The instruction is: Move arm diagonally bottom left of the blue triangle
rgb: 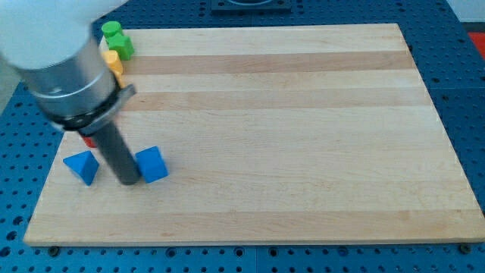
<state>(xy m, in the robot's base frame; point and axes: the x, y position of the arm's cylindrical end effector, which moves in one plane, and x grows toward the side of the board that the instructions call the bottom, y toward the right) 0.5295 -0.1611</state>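
Observation:
A blue triangle block [82, 166] lies near the board's left edge, low in the view. A second blue block [152, 164], roughly cube-shaped, lies to its right. My tip [127, 182] rests on the board between the two, close to the left side of the cube-like block and right of the triangle, slightly lower than both. The dark rod rises from it up and left to the arm's grey body.
A green block [117, 39] and a yellow block [114, 64] sit at the board's top left corner. A red block [88, 141] peeks out from behind the rod above the triangle. The wooden board [288, 129] lies on a blue perforated table.

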